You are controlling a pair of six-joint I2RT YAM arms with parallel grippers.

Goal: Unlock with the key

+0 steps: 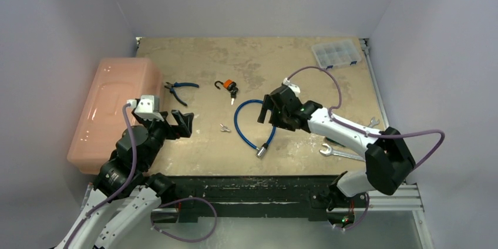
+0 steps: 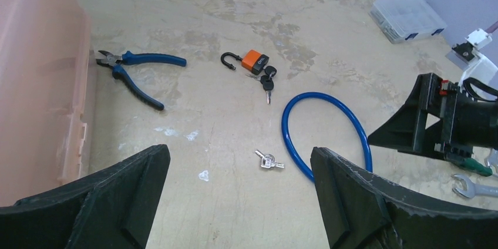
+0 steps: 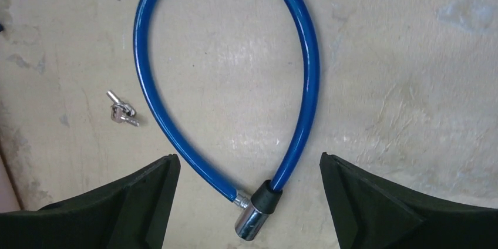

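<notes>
The right gripper (image 3: 246, 161) hangs with jaws spread and empty right over the blue cable lock (image 3: 140, 55) at mid-worktop; its barrel (image 3: 253, 216) lies toward the near edge, the loop running away toward the far edge; the loose keys (image 3: 121, 113) lie just beside the loop on the left arm's side, likely nearer the left gripper (image 2: 241, 152), also spread and empty

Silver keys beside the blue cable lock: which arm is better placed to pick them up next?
Left, probably. The silver keys lie ahead between the left arm's open fingers, nothing in the way. The right arm's open fingers hang over the blue cable lock, whose loop lies between them and the keys.
</notes>
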